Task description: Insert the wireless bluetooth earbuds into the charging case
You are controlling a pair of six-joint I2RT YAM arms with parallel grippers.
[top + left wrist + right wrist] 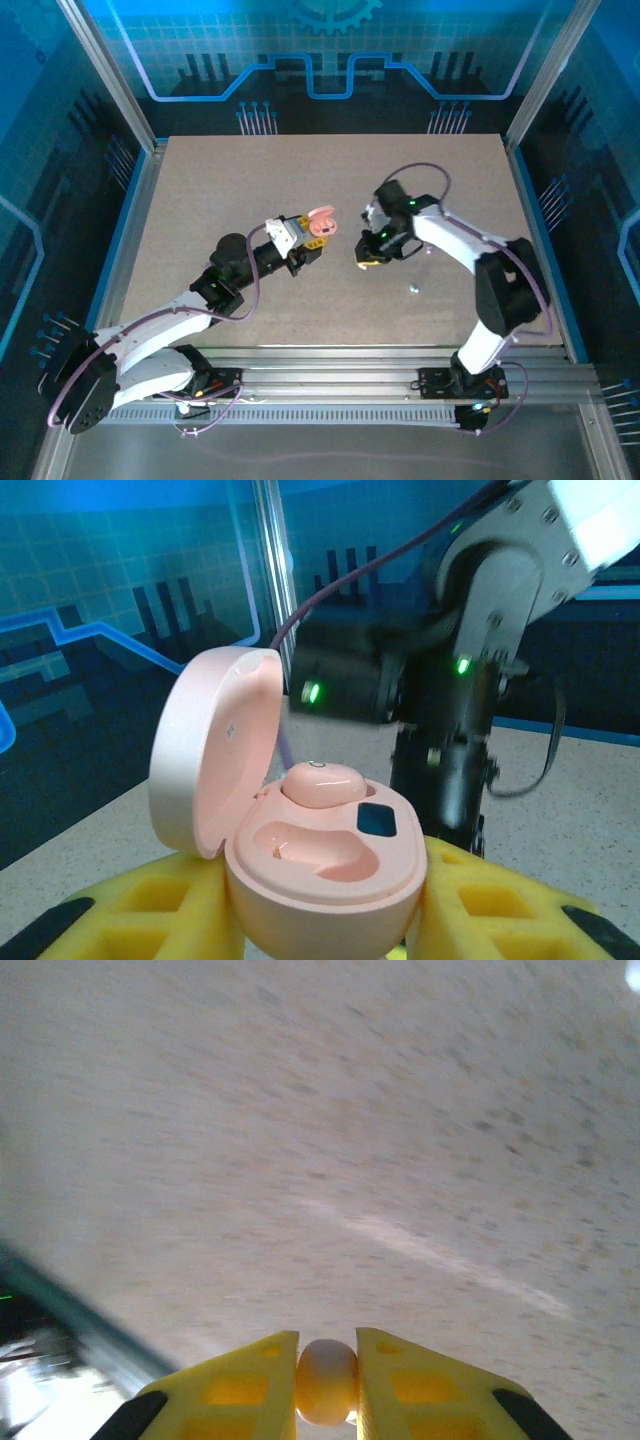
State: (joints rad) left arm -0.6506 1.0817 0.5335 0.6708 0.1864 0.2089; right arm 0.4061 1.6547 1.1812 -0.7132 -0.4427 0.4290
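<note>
The pink charging case (330, 880) stands open between the yellow fingers (150, 905) of my left gripper (325, 925), which is shut on it. Its lid (215, 750) tilts back to the left. One pink earbud (322, 783) sits in the far socket; the near socket (310, 848) is empty. From above, the case (321, 222) is held up at table centre by the left gripper (313, 234). My right gripper (327, 1400) is shut on a pale pinkish earbud (327, 1380) above the bare table. That gripper (364, 262) hangs just right of the case, apart from it.
The right arm's black wrist (455, 720) looms close behind the case in the left wrist view. A tiny pale speck (413, 290) lies on the tan table (250, 320) near the right arm. Metal rails (330, 365) run along the near edge; blue walls surround the table.
</note>
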